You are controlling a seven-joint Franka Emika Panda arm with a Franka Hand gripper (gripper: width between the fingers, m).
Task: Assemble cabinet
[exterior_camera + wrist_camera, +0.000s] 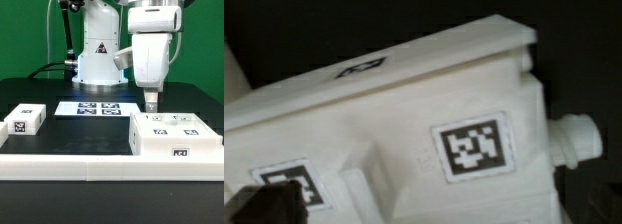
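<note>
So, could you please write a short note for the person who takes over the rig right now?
Gripper: low over the far edge of the large white box; open; cannot be told whether it touches the box.
Box: on the table, at the exterior view's right.
Small white block: lies apart, at the exterior view's left.
Done: no parts seen joined.
Left: it seems the whole assembly.

Robotics lab, black table (60, 85), tagged marker board (98, 107), white rail (100, 165)

Black table (30, 92), flat marker board (97, 107) at its middle, long white rail (60, 162) along the near edge.
</note>
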